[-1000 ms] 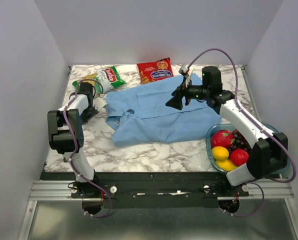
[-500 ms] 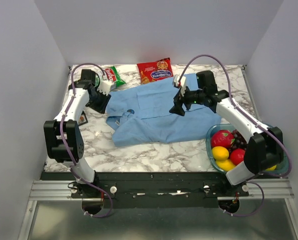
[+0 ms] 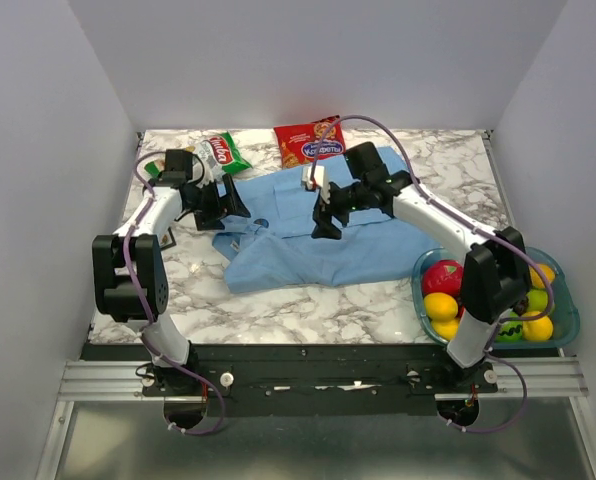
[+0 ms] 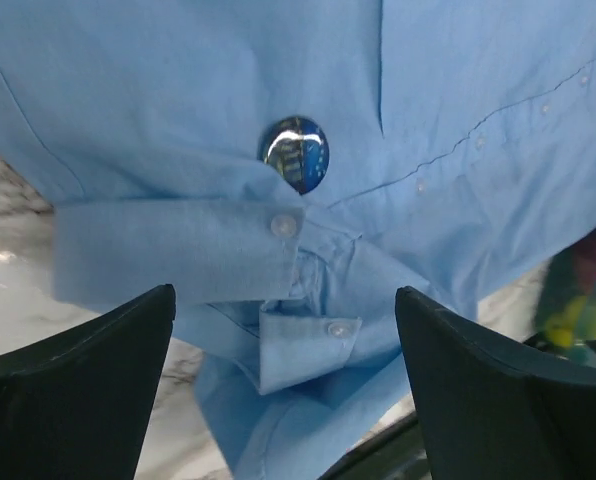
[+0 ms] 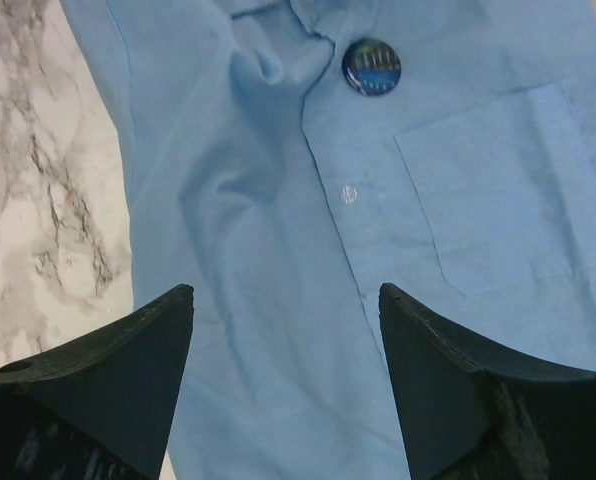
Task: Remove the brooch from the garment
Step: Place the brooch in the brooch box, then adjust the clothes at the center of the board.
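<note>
The garment (image 3: 328, 245) is a light blue shirt spread over the middle of the marble table. The brooch (image 4: 294, 153) is a small round dark blue glossy pin fixed to the cloth just above the buttoned collar (image 4: 178, 250). In the right wrist view the brooch (image 5: 371, 66) sits near the top, left of the chest pocket (image 5: 498, 190). My left gripper (image 3: 228, 205) hovers at the shirt's left edge, open wide, nothing between its fingers (image 4: 78, 370). My right gripper (image 3: 323, 215) hangs open over the shirt's middle, also with nothing in it.
A red snack packet (image 3: 309, 140) and a green packet (image 3: 221, 152) lie at the back of the table. A glass bowl (image 3: 575, 312) of fruit stands at the right front. White walls close in the left, right and back.
My left arm swung from the table's left edge to the shirt's left side and its jaws opened wide. My right arm moved left across the shirt, still open.
</note>
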